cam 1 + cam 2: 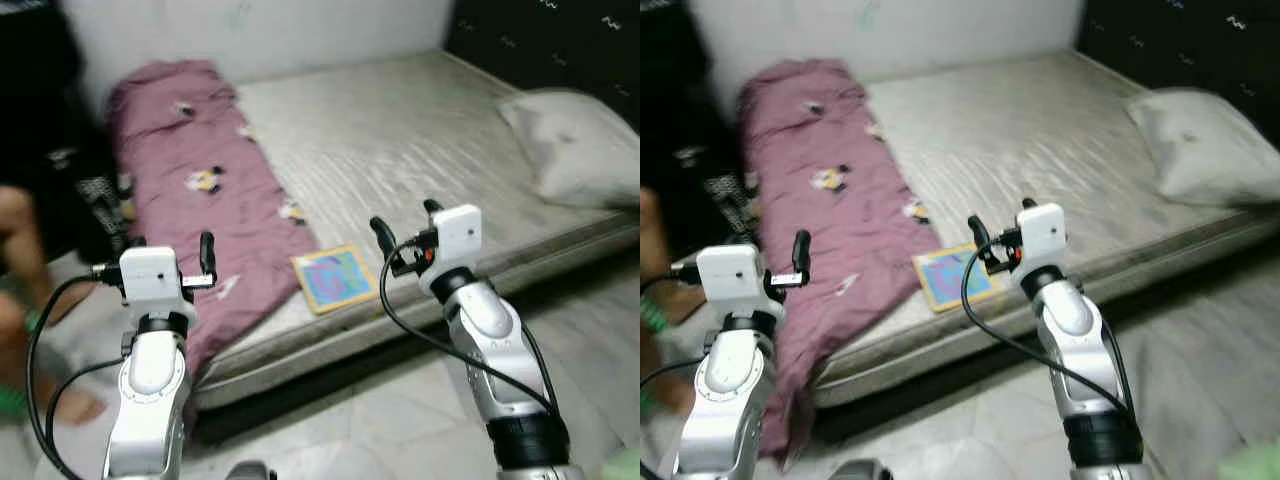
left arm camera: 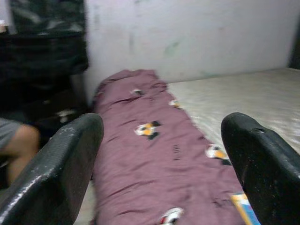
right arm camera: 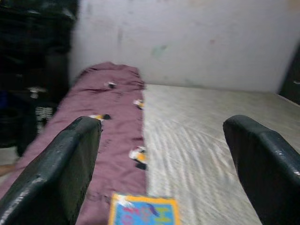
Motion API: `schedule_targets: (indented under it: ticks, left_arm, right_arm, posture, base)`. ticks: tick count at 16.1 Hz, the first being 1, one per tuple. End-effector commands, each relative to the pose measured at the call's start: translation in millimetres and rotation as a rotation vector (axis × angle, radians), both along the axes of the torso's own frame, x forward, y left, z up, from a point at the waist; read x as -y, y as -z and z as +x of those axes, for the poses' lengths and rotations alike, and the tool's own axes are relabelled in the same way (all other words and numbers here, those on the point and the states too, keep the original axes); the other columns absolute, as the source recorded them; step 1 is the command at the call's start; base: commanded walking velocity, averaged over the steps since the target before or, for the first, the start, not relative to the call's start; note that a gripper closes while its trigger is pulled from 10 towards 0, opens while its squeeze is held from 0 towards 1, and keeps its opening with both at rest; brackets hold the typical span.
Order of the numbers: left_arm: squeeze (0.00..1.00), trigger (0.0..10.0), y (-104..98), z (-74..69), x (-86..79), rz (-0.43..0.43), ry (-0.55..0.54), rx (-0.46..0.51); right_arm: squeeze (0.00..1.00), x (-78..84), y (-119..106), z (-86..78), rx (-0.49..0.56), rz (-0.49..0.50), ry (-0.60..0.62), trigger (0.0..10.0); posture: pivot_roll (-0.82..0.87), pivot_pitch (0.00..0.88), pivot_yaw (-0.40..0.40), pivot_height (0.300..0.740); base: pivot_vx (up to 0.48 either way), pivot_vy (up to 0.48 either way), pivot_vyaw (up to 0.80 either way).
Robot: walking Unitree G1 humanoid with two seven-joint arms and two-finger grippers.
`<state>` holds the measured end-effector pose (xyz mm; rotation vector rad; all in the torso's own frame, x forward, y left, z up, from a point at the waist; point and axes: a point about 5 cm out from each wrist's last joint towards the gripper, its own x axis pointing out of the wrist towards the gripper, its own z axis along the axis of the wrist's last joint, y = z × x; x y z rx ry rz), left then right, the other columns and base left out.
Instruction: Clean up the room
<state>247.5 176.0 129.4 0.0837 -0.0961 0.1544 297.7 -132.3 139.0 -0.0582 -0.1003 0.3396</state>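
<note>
- Mattress point(image 1: 420, 140) lies low on the pale tiled floor point(image 1: 400, 410), against a white wall point(image 2: 187, 33).
- Mauve blanket point(image 1: 200, 190) with small cartoon prints runs lengthwise along the mattress's left side; its near end spills over the edge toward the floor.
- Colourful book point(image 1: 335, 278), yellow border and blue cover, lies flat near the mattress's front edge, touching the blanket's right side.
- Grey pillow point(image 1: 575, 145) sits at the far right of the mattress, well apart from the book.
- Left gripper point(image 1: 170, 258) raised in front of the mattress, over the blanket's near end; fingers point(image 2: 56, 173) spread wide, holding nothing.
- Right gripper point(image 1: 405, 225) raised just right of the book, above the mattress's front edge; fingers point(image 3: 61, 168) wide apart, nothing between them.
- A person's bare legs point(image 1: 25, 270) at the far left edge, beside the mattress, blurred.
- Dark furniture point(image 2: 42, 56) stands left of the blanket's head; detail too dark to tell.
</note>
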Motion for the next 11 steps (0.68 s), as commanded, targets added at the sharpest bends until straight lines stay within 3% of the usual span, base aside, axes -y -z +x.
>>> schedule_targets:
  ticks: [1,11]
  left_arm:
    - [0.00,10.0,-1,-0.7,-6.2,0.003,-0.018,-0.002]
    - [0.00,10.0,3,-4.9,-4.0,-0.056,0.022,-0.011]
  right_arm:
    - [0.00,-8.5,-3,0.5,0.011,-0.001,-0.026,10.0]
    - [0.00,-2.0,14,-1.1,-0.045,-0.063,0.034,10.0]
  posture:
    - [-0.02,0.000,-0.027,0.740]
    - [-0.02,0.000,-0.023,0.740]
  base:
    - [0.000,0.000,0.80]
    - [0.000,0.000,0.80]
